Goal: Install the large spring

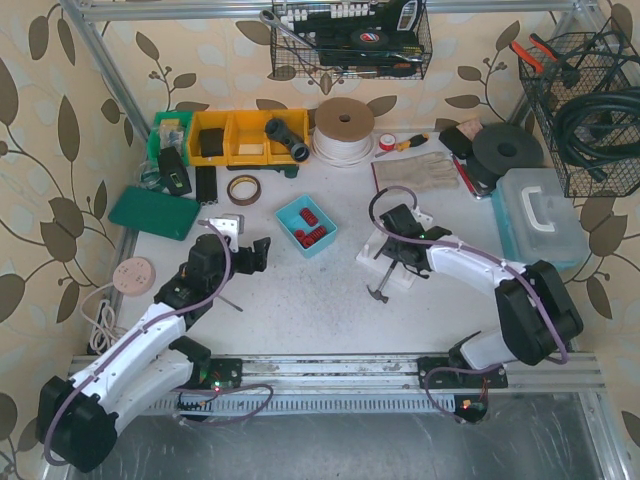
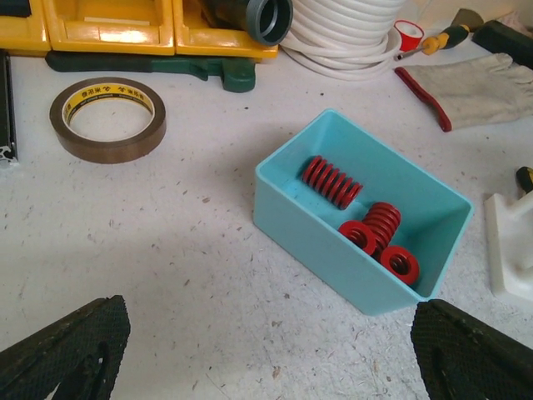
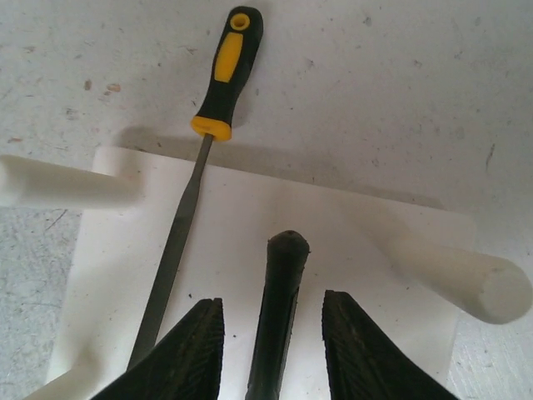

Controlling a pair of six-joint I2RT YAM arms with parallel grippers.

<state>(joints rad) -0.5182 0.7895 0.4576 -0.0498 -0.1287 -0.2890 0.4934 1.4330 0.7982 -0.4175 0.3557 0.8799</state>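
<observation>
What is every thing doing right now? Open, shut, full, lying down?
Left gripper: open, empty.
Right gripper: closing, fingers either side of a black rod.
Blue bin: open-topped, holding red springs.
File: lying flat across the white base.
Clear box: lid shut.
Tape roll: lying flat.
</observation>
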